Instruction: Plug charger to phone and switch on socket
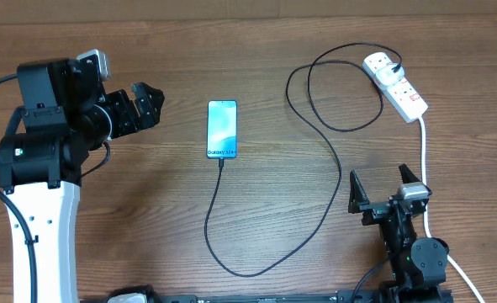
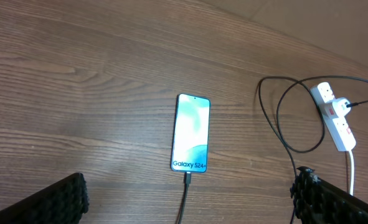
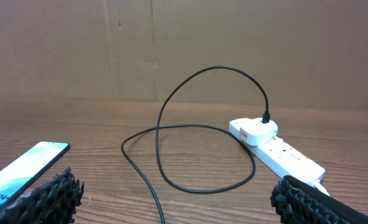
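The phone (image 1: 222, 129) lies flat at the table's middle with its blue-teal screen lit. The charger (image 1: 328, 160), a thin black cable, has its connector tip (image 2: 187, 178) seated in the phone's bottom edge. It loops right to a white plug (image 1: 381, 66) sitting in the socket (image 1: 404, 91), a white strip at the far right. My left gripper (image 1: 147, 105) hovers open left of the phone (image 2: 191, 132). My right gripper (image 1: 380, 178) stands open near the front right, facing the socket (image 3: 283, 155) and the cable loop (image 3: 165, 124). Neither holds anything.
The socket's thick white cord (image 1: 423, 168) runs down the right side past my right arm. The black cable sweeps in a wide loop toward the front edge (image 1: 240, 271). A brown cardboard wall (image 3: 184, 43) stands behind the table.
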You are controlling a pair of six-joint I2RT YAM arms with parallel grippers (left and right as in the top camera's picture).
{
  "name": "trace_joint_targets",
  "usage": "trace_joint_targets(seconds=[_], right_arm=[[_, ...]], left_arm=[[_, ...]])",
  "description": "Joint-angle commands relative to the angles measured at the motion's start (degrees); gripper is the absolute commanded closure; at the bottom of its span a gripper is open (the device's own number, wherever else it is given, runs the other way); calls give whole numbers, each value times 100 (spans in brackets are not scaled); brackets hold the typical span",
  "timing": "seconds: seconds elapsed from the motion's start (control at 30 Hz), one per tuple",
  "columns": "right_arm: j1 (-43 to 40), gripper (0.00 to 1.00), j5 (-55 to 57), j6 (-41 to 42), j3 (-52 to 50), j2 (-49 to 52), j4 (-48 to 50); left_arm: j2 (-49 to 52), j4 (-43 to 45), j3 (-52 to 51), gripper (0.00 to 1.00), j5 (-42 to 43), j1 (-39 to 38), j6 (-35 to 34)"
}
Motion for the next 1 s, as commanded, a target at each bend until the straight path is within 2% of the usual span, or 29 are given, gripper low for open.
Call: trace_joint_targets(seconds=[0.0, 0.97], right_arm=[[-20, 0, 74, -7, -57, -52, 13], [-20, 0, 7, -9, -57, -52, 35]], left_arm=[[20, 26, -22, 0, -37, -7, 66], [20, 26, -22, 0, -37, -7, 66]])
